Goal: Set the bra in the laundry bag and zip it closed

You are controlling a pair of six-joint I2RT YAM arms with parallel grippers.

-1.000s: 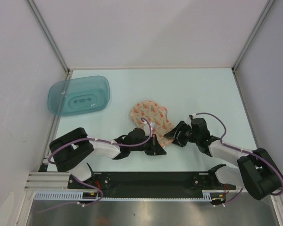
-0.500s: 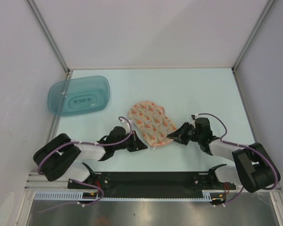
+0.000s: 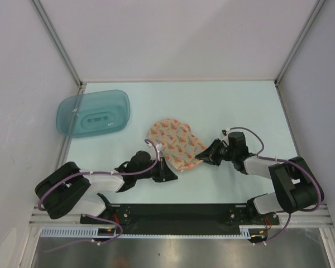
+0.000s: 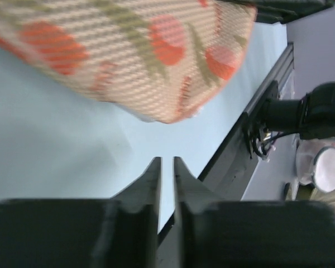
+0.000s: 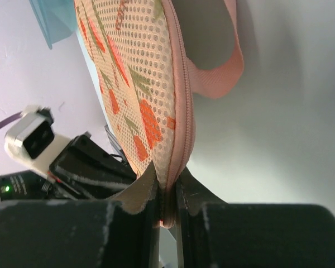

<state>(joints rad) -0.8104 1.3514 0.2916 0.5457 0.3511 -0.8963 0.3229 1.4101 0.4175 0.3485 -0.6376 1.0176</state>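
Right gripper (image 5: 167, 209) is pinching the zip rim of the laundry bag (image 3: 175, 144), on the bag's right edge — likely anchoring it so the zipper can run. Left gripper (image 4: 167, 167) sits just off the bag's near-left corner, fingers nearly together on nothing; the bra isn't visible — presumably inside.

Lighting is bright and even from overhead, so shadows on the table (image 3: 212, 106) stay soft and faint. Overhead view is sharp. On the left wrist view the laundry bag (image 4: 134, 50) above the fingers (image 4: 151, 190) is blurry, too close. Right wrist view is crisper, with soft shade beside the bag's edge.
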